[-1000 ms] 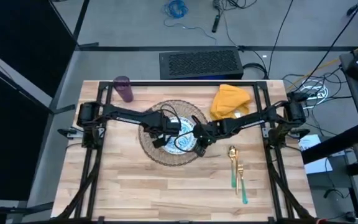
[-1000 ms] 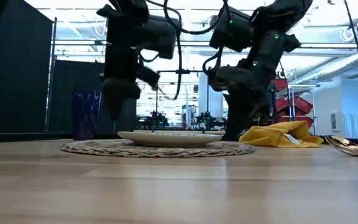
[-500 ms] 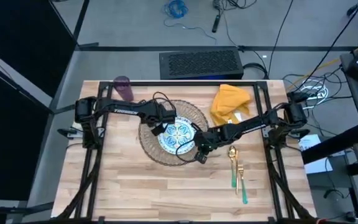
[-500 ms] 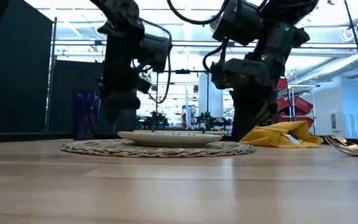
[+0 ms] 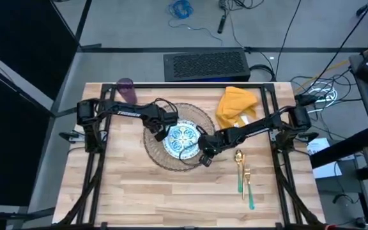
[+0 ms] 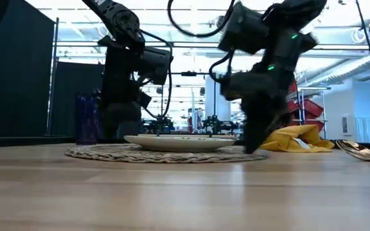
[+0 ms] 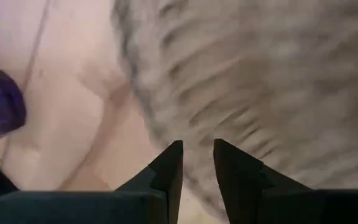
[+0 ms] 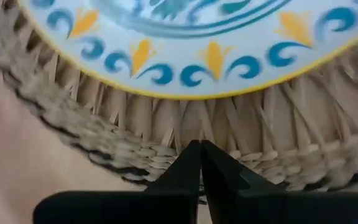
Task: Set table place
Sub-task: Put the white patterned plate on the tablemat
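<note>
Light plank table (image 5: 139,191), open hall behind, left claw (image 7: 197,163) slightly spread, right claw (image 8: 201,163) pressed together over mat (image 8: 241,127)

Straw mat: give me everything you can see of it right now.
The straw mat is a round, flat disc of woven tan fibre with a darker band near its edge, lying on the wooden table near its middle. The teal-patterned plate sits centred on it. The left gripper hovers over its rim on the cup's side with a small gap between its fingers; the right gripper, shut, is at its opposite edge.
</note>
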Action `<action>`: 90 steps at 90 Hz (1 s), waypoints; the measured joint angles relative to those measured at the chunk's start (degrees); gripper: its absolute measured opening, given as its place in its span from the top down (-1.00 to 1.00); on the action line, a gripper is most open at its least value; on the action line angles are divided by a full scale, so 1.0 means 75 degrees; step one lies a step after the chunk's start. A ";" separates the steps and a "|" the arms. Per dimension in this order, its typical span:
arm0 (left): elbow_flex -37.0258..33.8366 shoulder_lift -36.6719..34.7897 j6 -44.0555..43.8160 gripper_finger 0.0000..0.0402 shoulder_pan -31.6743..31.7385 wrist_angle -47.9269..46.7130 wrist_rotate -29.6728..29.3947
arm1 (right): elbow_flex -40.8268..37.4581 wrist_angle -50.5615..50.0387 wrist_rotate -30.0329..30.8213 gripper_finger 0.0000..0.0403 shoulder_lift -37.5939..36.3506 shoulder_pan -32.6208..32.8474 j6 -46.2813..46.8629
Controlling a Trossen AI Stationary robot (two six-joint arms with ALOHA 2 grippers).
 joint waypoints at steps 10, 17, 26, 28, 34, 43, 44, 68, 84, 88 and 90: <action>0.0000 -0.0003 -0.0006 0.62 -0.0171 -0.0122 0.0085 | -0.0005 -0.0301 -0.0041 1.00 -0.0024 0.0418 0.0306; 0.0000 -0.0003 -0.0011 0.62 -0.0215 -0.0004 0.0103 | -0.0017 -0.0303 -0.0002 1.00 -0.0080 0.0562 0.0470; 0.0000 -0.0003 -0.0043 0.62 -0.0252 0.0170 0.0208 | -0.0047 -0.0217 -0.0012 1.00 -0.0281 0.0612 0.0550; 0.0000 -0.0003 -0.0046 0.62 -0.0256 0.0211 0.0248 | -0.0055 -0.0226 -0.0004 1.00 -0.0330 0.0613 0.0562; 0.0000 -0.0003 -0.0049 0.62 -0.0251 0.0293 0.0319 | -0.0077 -0.0193 0.0031 1.00 -0.0443 0.0606 0.0640; 0.0000 -0.0003 -0.0055 0.62 -0.0247 0.0531 0.0339 | -0.0073 0.0230 0.0090 1.00 -0.0540 0.0603 0.0615; 0.0000 -0.0003 -0.0055 0.62 -0.0248 0.0566 0.0353 | -0.0069 0.0282 0.0094 1.00 -0.0542 0.0600 0.0609; 0.0000 -0.0003 0.0003 0.62 -0.0262 0.1014 0.0589 | -0.0067 0.0749 0.0479 1.00 -0.0542 0.0078 0.0131; 0.0000 -0.0003 -0.0002 0.62 -0.0262 0.1001 0.0590 | -0.0061 0.1035 0.0592 1.00 -0.0545 -0.0300 -0.0050; 0.0000 -0.0003 -0.0004 0.62 -0.0262 0.1005 0.0590 | -0.0061 0.1006 0.0591 1.00 -0.0548 -0.0239 -0.0057; 0.0000 -0.0003 -0.0005 0.62 -0.0262 0.1009 0.0590 | -0.0061 0.0966 0.0591 1.00 -0.0551 -0.0183 -0.0050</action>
